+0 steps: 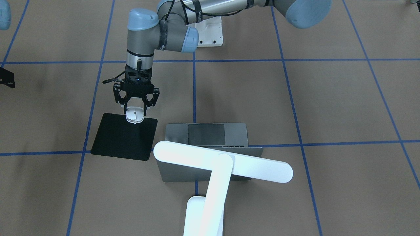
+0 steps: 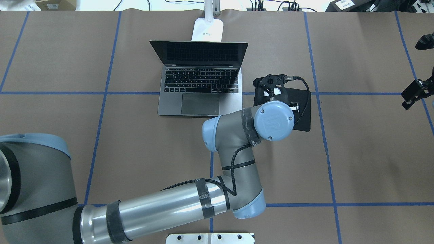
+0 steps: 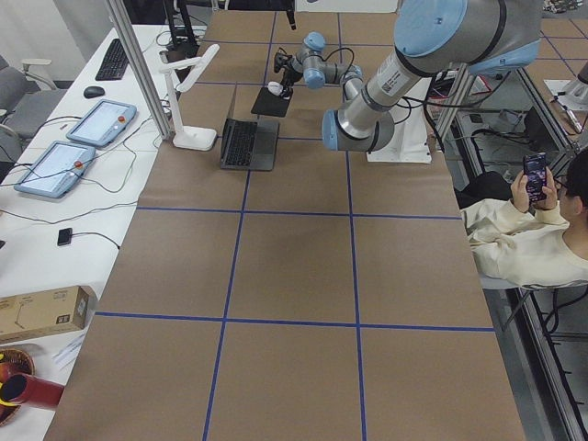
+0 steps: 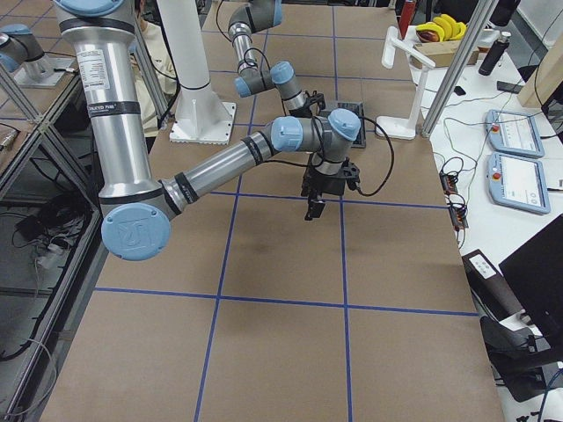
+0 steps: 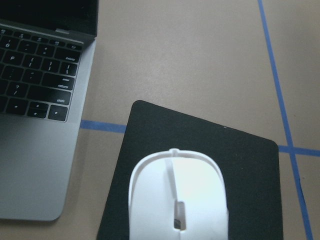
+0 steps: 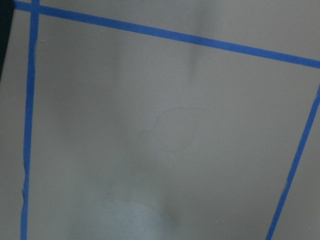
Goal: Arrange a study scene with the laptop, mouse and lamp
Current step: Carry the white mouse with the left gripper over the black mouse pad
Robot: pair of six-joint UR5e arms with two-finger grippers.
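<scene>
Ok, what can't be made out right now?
Left gripper fingers: overhead view, hidden under its own wrist.
Right gripper jaws: overhead view, cut by the right edge.
White desk lamp base: front view, cut by the bottom edge.

A thin black square mat (image 1: pixel 121 142) is lying flat on the brown paper counter (image 1: pixel 328 105) crossed by blue tape lines. Beside the counter, a seated person in cream (image 3: pixel 519 246) is holding a dark phone (image 3: pixel 536 173).
</scene>
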